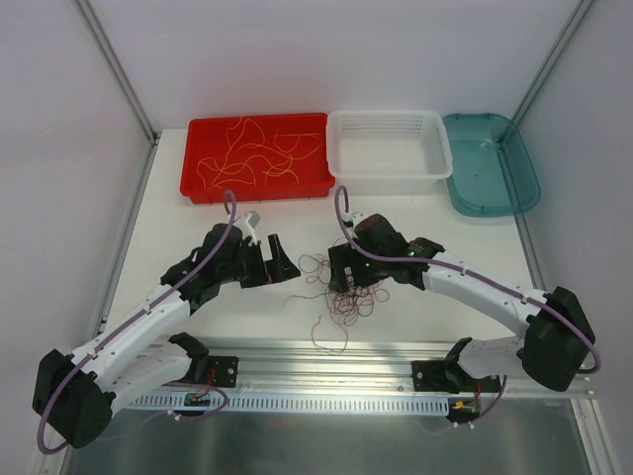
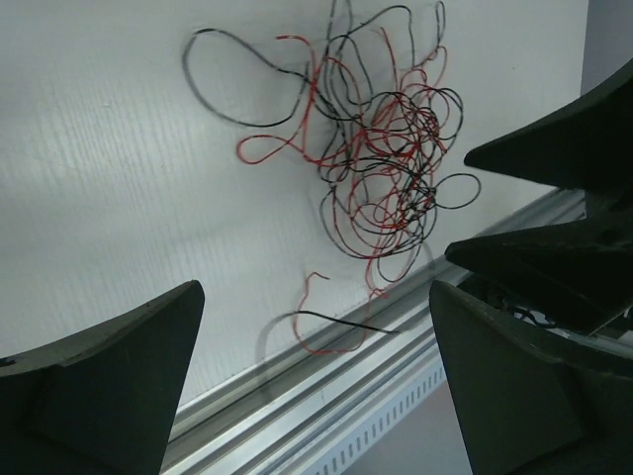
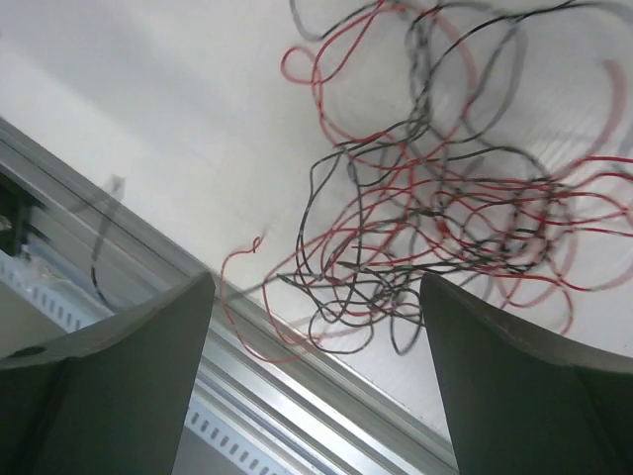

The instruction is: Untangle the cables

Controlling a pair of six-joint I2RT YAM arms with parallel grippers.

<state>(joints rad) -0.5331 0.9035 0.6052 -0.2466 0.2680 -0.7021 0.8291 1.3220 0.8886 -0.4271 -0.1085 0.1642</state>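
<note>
Both our left end effector (image 2: 315, 297) and right end effector (image 3: 316, 287) have fingers wide apart, holding nothing. The cables (image 2: 391, 168) lie clumped on the surface (image 1: 475, 237), just beside the metal rail (image 1: 297, 361). We think grabbing comes next: pinch one loose strand each.

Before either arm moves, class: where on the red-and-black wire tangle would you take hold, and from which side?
Probably the lone black loop lying clear of the dense clump. Come from above, on the side of the left gripper: the strand lies flat on the table, and pulling it should free one wire rather than tighten the knot.
</note>
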